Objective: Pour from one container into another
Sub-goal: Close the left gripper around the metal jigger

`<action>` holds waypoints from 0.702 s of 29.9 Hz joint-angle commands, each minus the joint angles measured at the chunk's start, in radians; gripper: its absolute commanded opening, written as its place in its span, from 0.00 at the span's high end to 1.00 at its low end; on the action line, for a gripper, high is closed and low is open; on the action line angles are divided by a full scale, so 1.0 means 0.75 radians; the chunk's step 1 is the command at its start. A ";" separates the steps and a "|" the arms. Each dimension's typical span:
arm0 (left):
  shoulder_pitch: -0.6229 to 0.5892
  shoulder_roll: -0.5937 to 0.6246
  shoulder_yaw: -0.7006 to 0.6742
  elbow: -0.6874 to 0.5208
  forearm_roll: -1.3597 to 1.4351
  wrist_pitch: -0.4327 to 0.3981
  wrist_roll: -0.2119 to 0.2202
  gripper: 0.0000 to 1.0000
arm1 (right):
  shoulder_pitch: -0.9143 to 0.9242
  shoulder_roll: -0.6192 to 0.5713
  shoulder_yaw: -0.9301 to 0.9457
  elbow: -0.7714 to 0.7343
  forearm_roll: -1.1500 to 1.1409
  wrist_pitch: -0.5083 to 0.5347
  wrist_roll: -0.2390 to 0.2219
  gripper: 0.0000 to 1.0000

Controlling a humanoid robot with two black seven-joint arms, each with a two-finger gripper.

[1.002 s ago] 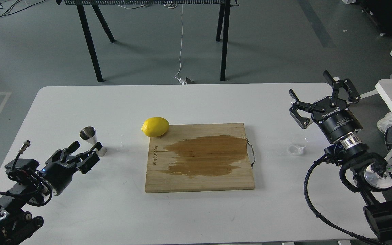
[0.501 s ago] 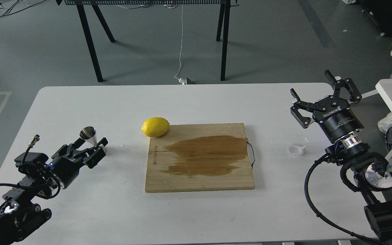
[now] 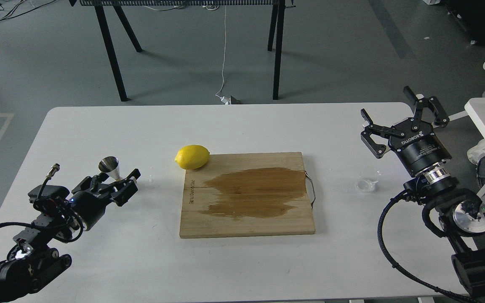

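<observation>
Left hand (image 3: 116,182) low at about 8 o'clock on the counter (image 3: 242,261), fingers spread apart and grasping nothing, one finger on each side of the jigger's lower half as seen from the head; contact cannot be told. Jigger (image 3: 111,167) upright, shiny steel, its open upper cone showing above the fingers, its base hidden behind them. Small clear droplets on the white surface just right of that hand, toward 3 o'clock from it.

Right hand (image 3: 402,120) at about 2 o'clock, near the counter's right edge, fingers wide apart and empty, pointing toward the far side. Tiny clear cup (image 3: 368,180) upright on the counter toward 7 o'clock from this hand, near but apart from it, thin rim visible; contents too faint to tell.

Between the two hands, at the middle of the counter, a wooden cutting board (image 3: 246,223) lying flat, with a broad dark wet stain (image 3: 253,191) across its centre and a thin wire loop at its right edge. Lemon (image 3: 192,157) at the board's 11 o'clock corner, touching or overlapping that corner. Jigger well apart from the cup, the board lying between them.

Beyond the counter at 12 o'clock, grey floor with black table legs (image 3: 114,50) and a white cable (image 3: 224,50).
</observation>
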 commanded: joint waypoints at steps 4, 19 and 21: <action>-0.013 -0.030 0.004 0.049 0.000 -0.001 0.000 0.03 | -0.002 0.000 0.000 0.002 0.000 0.000 0.000 0.01; -0.077 -0.097 0.022 0.190 0.000 -0.017 0.000 0.11 | -0.006 0.000 0.002 0.002 0.000 0.000 0.000 0.01; -0.079 -0.110 0.022 0.214 0.002 -0.017 0.000 0.14 | -0.006 0.000 0.002 0.002 0.000 0.000 0.000 0.01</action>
